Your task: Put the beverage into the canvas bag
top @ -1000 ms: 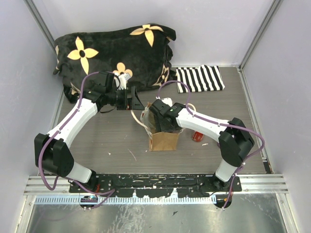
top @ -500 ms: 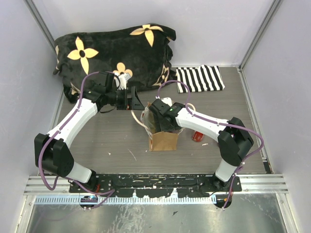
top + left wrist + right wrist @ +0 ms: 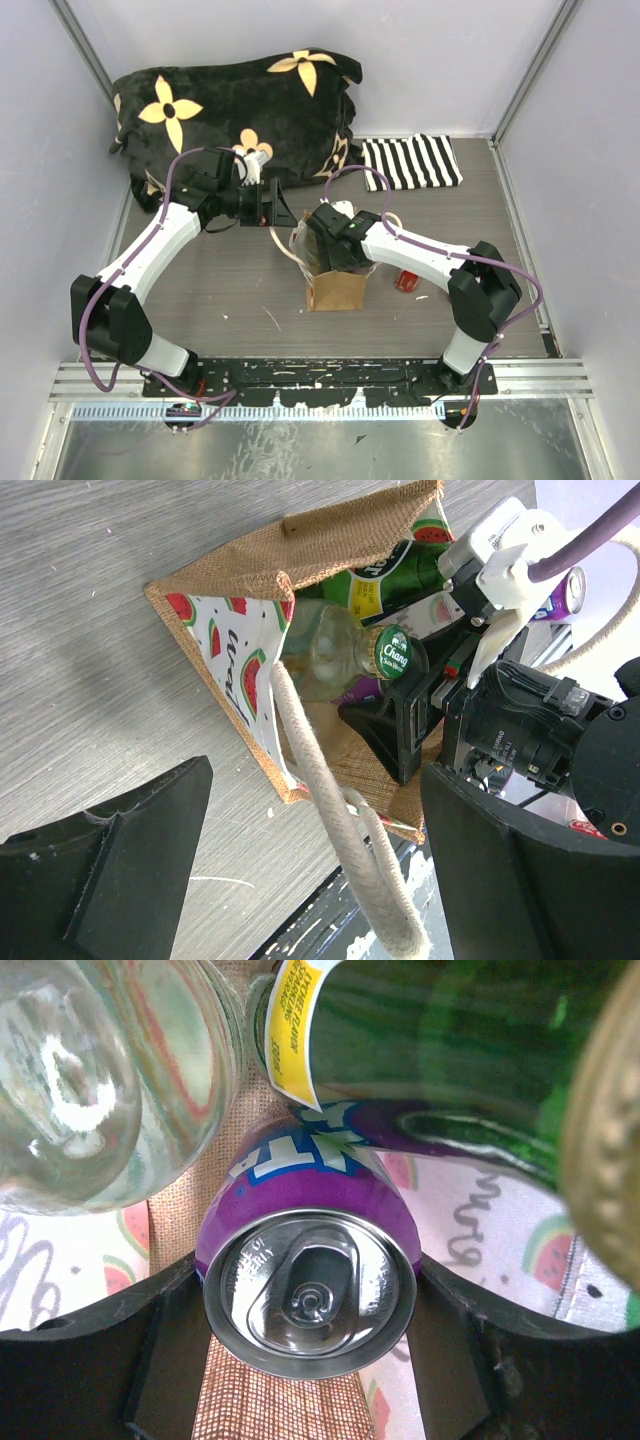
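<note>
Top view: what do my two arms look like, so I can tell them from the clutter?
Both the left arm and the right arm have white tubular links, bulky black joints and black wedge-shaped jaws. A purple cable loops loosely along each.

canvas bag point(image 3: 350, 520): rough woven cloth | can point(image 3: 310, 1295): glossy metal | green bottle point(image 3: 450, 1030): glossy glass | table point(image 3: 90, 630): matt, perhaps wood-grain laminate

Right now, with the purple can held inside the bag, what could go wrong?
1. The canvas bag is crowded: the purple can in the right gripper sits close to the clear bottle and the green bottle, so pushing lower may knock the bottles.
2. A rope handle loops beside the right gripper; pulling out could snag it and tip the bag.
</note>
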Available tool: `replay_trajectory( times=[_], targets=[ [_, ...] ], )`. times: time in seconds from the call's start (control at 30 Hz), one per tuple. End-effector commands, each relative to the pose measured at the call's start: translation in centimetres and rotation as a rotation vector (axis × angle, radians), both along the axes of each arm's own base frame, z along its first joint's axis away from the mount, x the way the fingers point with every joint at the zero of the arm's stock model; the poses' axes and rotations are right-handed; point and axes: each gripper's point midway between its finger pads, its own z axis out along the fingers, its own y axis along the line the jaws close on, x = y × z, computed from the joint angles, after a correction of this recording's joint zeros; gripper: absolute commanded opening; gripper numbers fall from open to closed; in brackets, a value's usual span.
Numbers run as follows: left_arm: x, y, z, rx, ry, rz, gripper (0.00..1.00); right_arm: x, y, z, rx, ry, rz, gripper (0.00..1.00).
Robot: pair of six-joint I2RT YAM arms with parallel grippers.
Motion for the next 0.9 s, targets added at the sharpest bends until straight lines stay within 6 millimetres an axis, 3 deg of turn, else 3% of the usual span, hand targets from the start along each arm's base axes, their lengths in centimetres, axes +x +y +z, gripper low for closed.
replay_trajectory(
  times=[0.0,0.37,0.5,0.53,0.57,0.87],
  targets=[
    [0.1,-0.3,1.0,-0.018,-0.045,-0.015,0.92,1.5,0.4,2.2,0.026,-0.069,-0.006,0.72],
    [0.1,-0.3,1.1,-0.019,-0.045,-0.016,0.92,1.8,1.0,4.2,0.067,-0.096,0.006,0.76],
    [0.1,-0.3,1.1,-0.02,-0.046,-0.015,0.92,1.9,1.0,4.7,0.075,-0.104,0.007,0.84],
    [0.2,-0.3,1.1,-0.019,-0.044,-0.013,0.92,1.9,1.0,4.8,0.078,-0.107,0.008,0.98],
    [0.1,-0.3,1.1,-0.02,-0.046,-0.014,0.92,1.9,1.0,4.9,0.08,-0.109,0.008,1.0],
    [0.1,-0.3,1.1,-0.022,-0.043,-0.014,0.92,2.1,1.4,7.1,0.116,-0.137,0.011,1.0]
  ],
)
